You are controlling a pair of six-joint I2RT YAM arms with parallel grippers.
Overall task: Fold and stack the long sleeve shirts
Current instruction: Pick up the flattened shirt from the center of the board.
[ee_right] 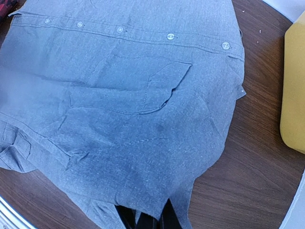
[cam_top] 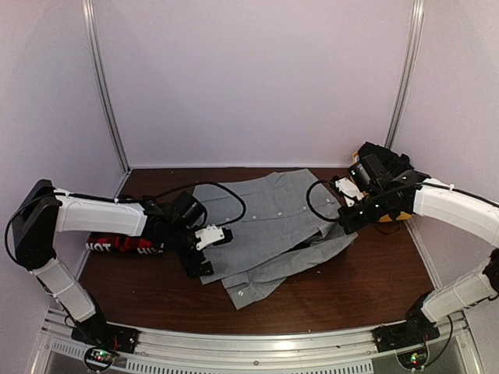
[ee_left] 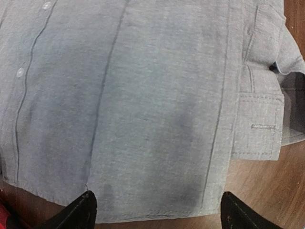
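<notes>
Table (cam_top: 390, 288): dark brown wood grain, matte.
Walls (cam_top: 257, 78): plain pale lilac panels, far, left and right.
Posts (cam_top: 105, 86): two, grey metal, at the far corners.
Rail (cam_top: 257, 343): ribbed aluminium, along the near table edge.
Light: soft, even.

The grey shirt (cam_top: 273, 226) lies front-up ahead of me, partly folded and rumpled. Its button placket (ee_right: 170, 36) is closed, its chest pocket (ee_right: 143, 90) is creased, and one cuff (ee_left: 259, 126) rests beside the body. My right gripper (ee_right: 145, 220) is clamped on its edge. The red-and-black plaid shirt (cam_top: 125, 244) lies bundled just left of it, white lettering (cam_top: 101, 247) showing.
</notes>
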